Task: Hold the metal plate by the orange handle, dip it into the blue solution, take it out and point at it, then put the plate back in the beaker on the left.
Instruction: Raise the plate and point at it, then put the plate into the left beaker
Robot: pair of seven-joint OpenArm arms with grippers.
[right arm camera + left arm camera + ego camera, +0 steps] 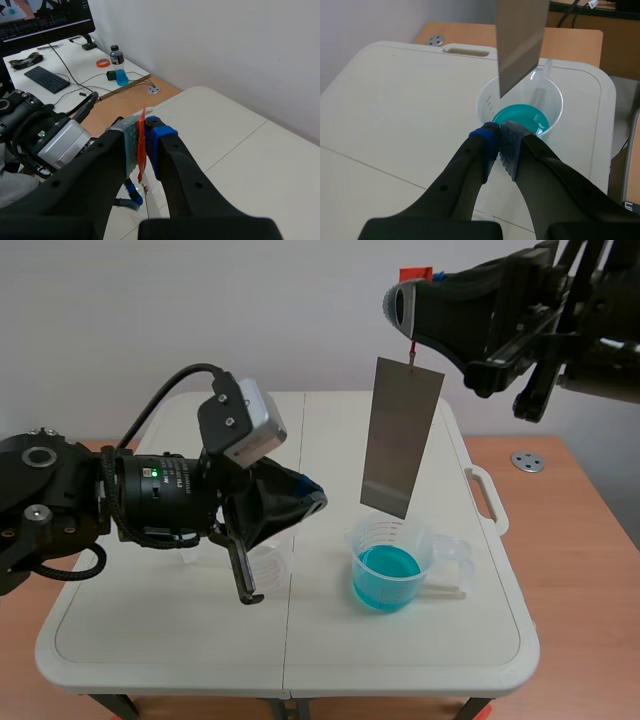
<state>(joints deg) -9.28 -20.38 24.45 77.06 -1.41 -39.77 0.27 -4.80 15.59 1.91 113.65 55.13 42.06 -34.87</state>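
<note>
A grey metal plate (pixel 401 435) hangs upright from a thin orange handle (pixel 415 275). My right gripper (pixel 404 302), raised high at the right, is shut on that handle; it shows as an orange strip (pixel 142 145) between the pads. The plate's lower edge is just above the beaker of blue solution (pixel 389 566), out of the liquid. My left gripper (pixel 316 496) is shut on nothing, with its tips (pixel 500 136) pointing toward the plate's lower part (pixel 520 45) and the blue beaker (pixel 522 117). An empty clear beaker (pixel 268 564) stands on the left, partly hidden behind the left gripper.
A clear handle sticks out from the blue beaker. The white folding table has a carry handle (pixel 487 498) at its right edge. A wooden desk with a metal grommet (pixel 527 461) lies beyond; a keyboard (pixel 47 79) and bottle (pixel 118 65) sit farther off.
</note>
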